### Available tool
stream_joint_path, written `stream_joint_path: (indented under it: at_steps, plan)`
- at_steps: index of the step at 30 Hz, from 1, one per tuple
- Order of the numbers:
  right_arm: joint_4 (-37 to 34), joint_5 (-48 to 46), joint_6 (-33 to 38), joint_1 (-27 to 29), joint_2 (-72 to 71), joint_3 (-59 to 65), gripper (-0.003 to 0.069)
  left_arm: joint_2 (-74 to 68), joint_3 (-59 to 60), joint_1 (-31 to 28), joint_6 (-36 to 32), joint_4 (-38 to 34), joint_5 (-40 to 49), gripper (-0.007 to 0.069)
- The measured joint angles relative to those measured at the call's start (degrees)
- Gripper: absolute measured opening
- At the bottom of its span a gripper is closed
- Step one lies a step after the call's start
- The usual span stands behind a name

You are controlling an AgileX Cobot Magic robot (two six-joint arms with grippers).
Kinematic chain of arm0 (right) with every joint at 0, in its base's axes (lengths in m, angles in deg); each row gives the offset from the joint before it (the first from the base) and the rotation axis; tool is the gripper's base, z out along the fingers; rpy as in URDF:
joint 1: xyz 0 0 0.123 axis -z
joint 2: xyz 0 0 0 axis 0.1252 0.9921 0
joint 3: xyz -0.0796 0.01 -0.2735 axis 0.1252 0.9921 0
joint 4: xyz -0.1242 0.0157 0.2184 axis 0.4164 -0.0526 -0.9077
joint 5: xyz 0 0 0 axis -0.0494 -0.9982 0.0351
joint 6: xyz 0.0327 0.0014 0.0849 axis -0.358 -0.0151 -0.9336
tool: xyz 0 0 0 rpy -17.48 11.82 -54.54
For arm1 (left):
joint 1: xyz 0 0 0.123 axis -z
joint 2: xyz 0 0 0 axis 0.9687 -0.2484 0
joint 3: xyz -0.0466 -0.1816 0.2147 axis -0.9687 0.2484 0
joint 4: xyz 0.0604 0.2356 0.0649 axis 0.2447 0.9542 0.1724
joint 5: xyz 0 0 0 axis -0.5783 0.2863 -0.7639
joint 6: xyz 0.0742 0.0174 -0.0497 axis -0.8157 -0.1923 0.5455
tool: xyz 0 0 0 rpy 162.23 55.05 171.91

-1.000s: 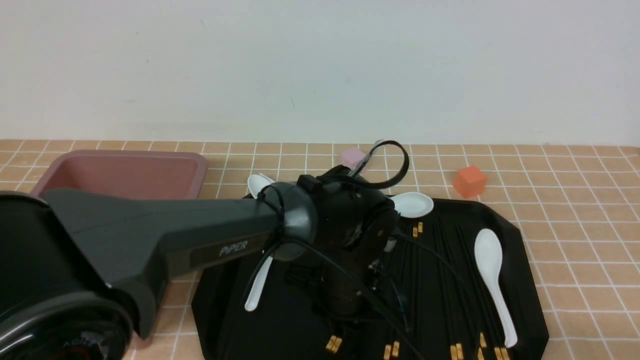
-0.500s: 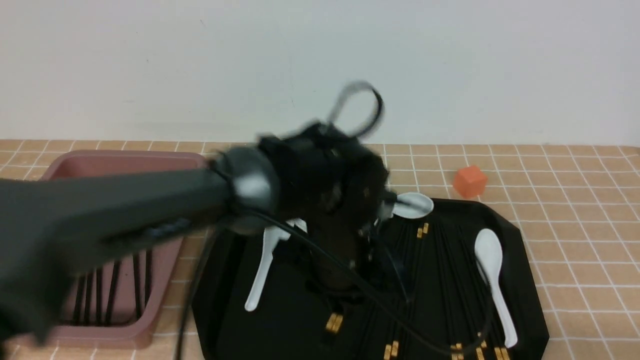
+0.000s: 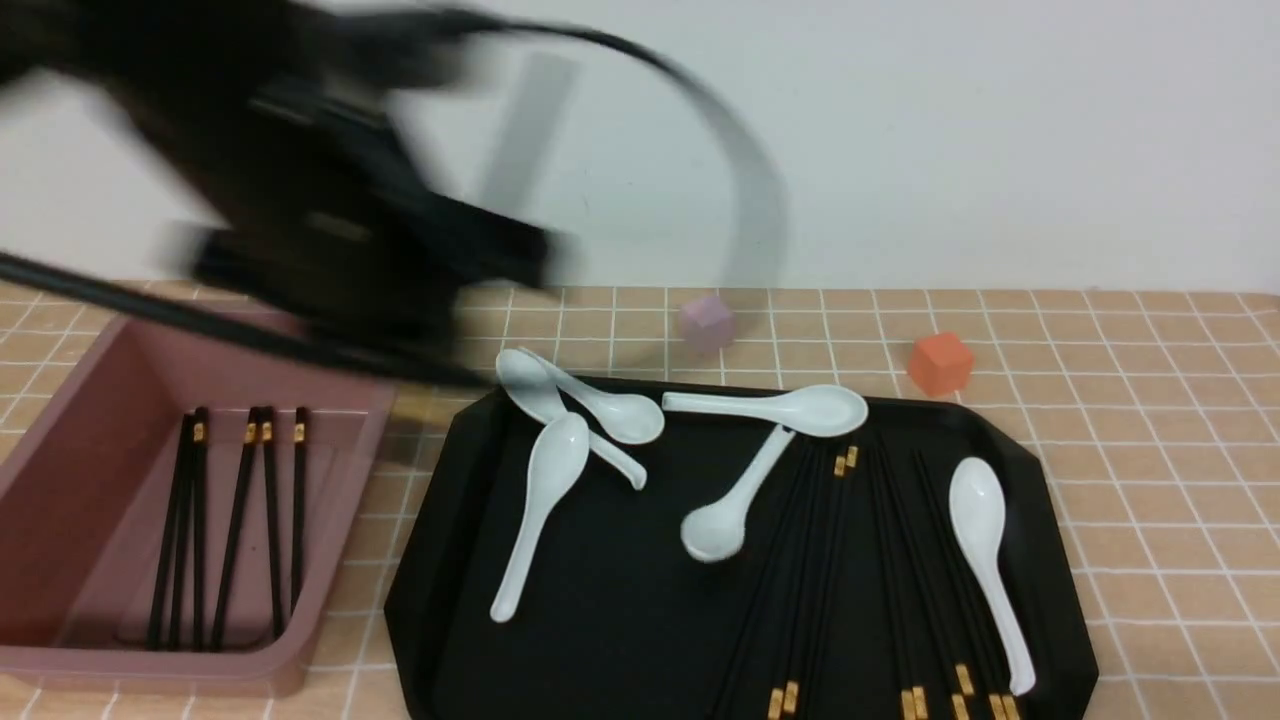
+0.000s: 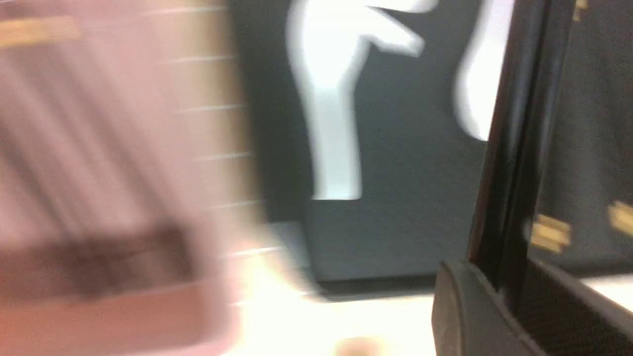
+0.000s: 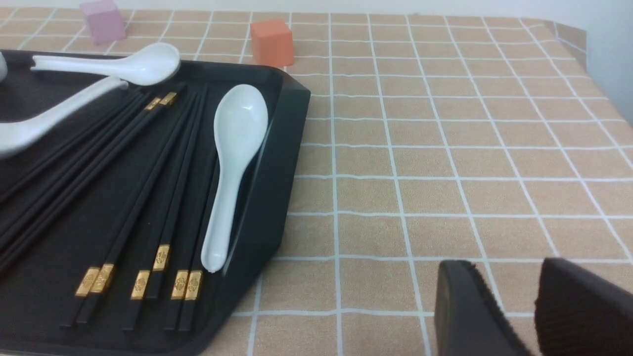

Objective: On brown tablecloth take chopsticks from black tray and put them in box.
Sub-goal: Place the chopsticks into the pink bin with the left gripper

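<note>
**Operator:** What's in front of me, biggest first?

**Spotter:** Your tablecloth (image 3: 1150,500) covers the whole table. The tray (image 3: 600,620) sits on it in the middle. The box (image 3: 200,668) stands just beside the tray's left edge. Your left arm (image 3: 300,200) is a dark blur high over the box and the tray's far left corner.

**Operator:** And in the tray?

**Spotter:** Spoons (image 3: 985,570) lie scattered across it. Three are bunched at the far left, two touch near the middle, and one lies along the right rim. The tray chopsticks (image 5: 170,188) fan out over its right half, between the middle spoons and that right-hand spoon. Most have their gold bands at your near edge. The boxed chopsticks (image 3: 297,530) lie side by side on the box floor, bands toward the far wall.

**Operator:** Grippers?

**Spotter:** Your left gripper (image 4: 499,279) is clamped on the held chopsticks (image 4: 517,123), which run up between its fingers. In the front view the thin dark streak across the box's far rim is your arm's cable. The wrist picture is too smeared for you to count them. Your right gripper (image 5: 507,269) hangs low over bare cloth right of the tray, jaws a little apart, nothing between them.

**Operator:** Anything small?

**Spotter:** Two cubes sit on the cloth beyond the tray's far edge. The pink cube (image 3: 707,322) is behind the middle and the orange cube (image 3: 940,362) is near the far right corner, well apart from each other.
</note>
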Motion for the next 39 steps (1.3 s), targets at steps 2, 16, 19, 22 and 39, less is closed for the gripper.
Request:
stream_joint_path:
  at_steps: [2,16,19,22,39]
  plan:
    - [0.0,0.0,0.0,0.0,0.0,0.0,0.0240,1.9,1.7,-5.6,-0.4,1.6,0.7,0.0120]
    - [0.0,0.0,0.0,0.0,0.0,0.0,0.0240,-1.9,24.6,-28.5,-5.6,-1.4,-17.4,0.0120]
    - [0.0,0.0,0.0,0.0,0.0,0.0,0.0240,-5.6,24.7,-28.5,-6.0,-1.8,-20.1,0.0120]
    - [0.0,0.0,0.0,0.0,0.0,0.0,0.0240,-9.2,24.7,-28.5,-6.6,-1.6,-23.0,0.0120]
    - [0.0,0.0,0.0,0.0,0.0,0.0,0.0240,-13.5,24.8,-28.5,-7.7,-1.5,-27.7,0.0286]
